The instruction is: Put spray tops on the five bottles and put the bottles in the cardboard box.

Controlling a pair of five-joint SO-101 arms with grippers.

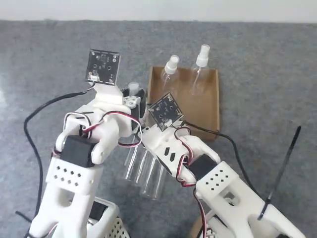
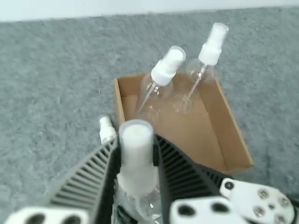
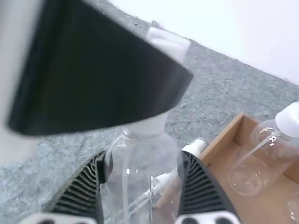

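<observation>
My left gripper [image 2: 136, 151] is shut on a white spray top [image 2: 136, 137], which sits on the neck of a clear bottle [image 3: 140, 168]. My right gripper [image 3: 142, 184] is shut on that bottle's body and holds it upright. In the high view the spray top [image 1: 132, 89] shows just left of the cardboard box [image 1: 210, 106]. Two bottles with spray tops, one [image 1: 171, 69] beside the other [image 1: 200, 59], stand at the box's far end. Bare clear bottles [image 1: 143, 171] lie side by side on the carpet between the arms.
A loose spray top [image 2: 106, 129] lies on the grey carpet near the box's left wall [image 2: 117, 98]. A white perforated part of my own arm sits at the near left. Cables and a black strap [image 1: 285, 168] lie at the right.
</observation>
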